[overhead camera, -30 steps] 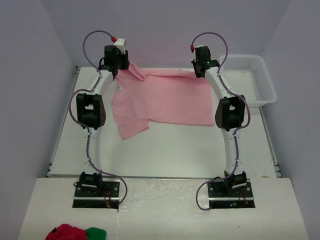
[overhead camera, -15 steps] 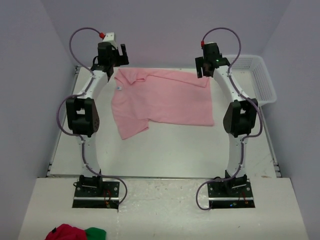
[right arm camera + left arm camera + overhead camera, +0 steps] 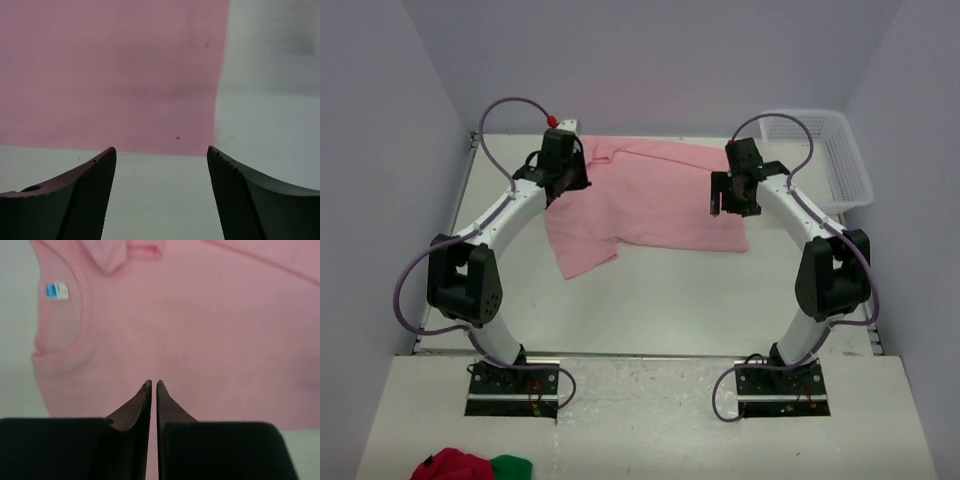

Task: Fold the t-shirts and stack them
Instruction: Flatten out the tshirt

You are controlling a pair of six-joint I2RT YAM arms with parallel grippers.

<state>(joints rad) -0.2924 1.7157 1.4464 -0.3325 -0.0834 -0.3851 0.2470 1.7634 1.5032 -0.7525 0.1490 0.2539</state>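
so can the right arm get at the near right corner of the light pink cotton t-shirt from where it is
Probably yes. The right gripper hangs open above the light pink cotton t-shirt, close to that corner, which lies flat on the white table with nothing in between.

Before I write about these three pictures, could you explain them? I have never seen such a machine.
The machine is two robot arms bolted to the near edge of a white table. The wide picture comes from a fixed camera above and behind them. The other two come from small cameras on the wrists, so each shows its own hand. A pink shirt lies spread on the table, and a white basket stands at the far right corner. The left hand is shut above the shirt near the collar; I see no cloth pinched in it. The right hand is open above the shirt's corner. Neither seems to hold anything.
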